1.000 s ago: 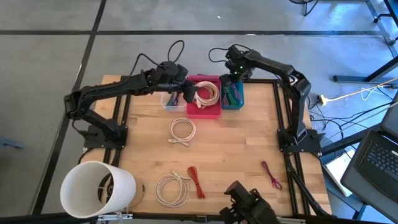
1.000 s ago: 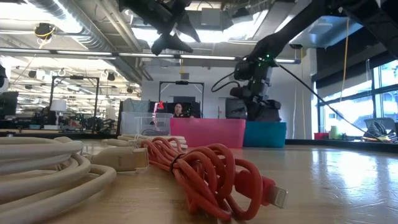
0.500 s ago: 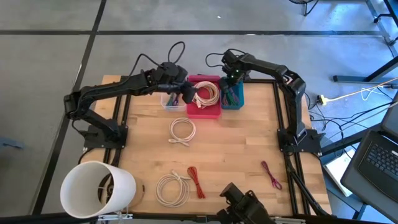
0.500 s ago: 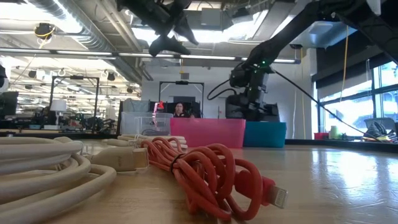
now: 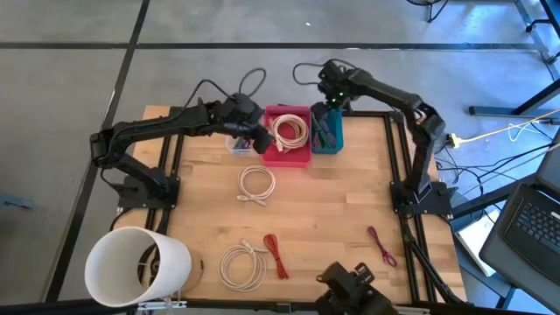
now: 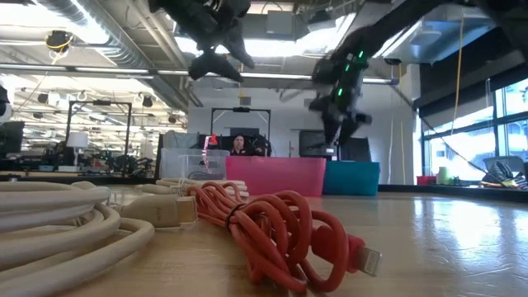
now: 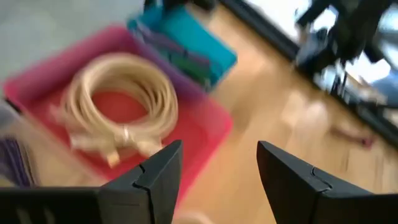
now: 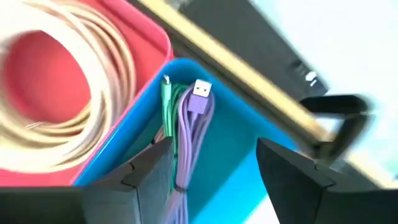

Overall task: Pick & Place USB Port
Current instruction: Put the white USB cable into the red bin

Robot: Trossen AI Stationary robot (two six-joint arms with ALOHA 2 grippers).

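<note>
Right pincer (image 5: 333,98) hangs spread and empty over the blue bin (image 8: 249,155); the purple cable (image 8: 193,134) pokes up, so it might snag. Left pincer (image 7: 214,180) is spread too.

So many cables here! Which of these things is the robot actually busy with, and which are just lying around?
In use:
- pink bin holding a cream cable
- blue bin holding purple and green cables
- clear bin
- right gripper, open
- left gripper, open

Lying about:
- white cables
- red cable
- magenta cable
- white bucket
</note>
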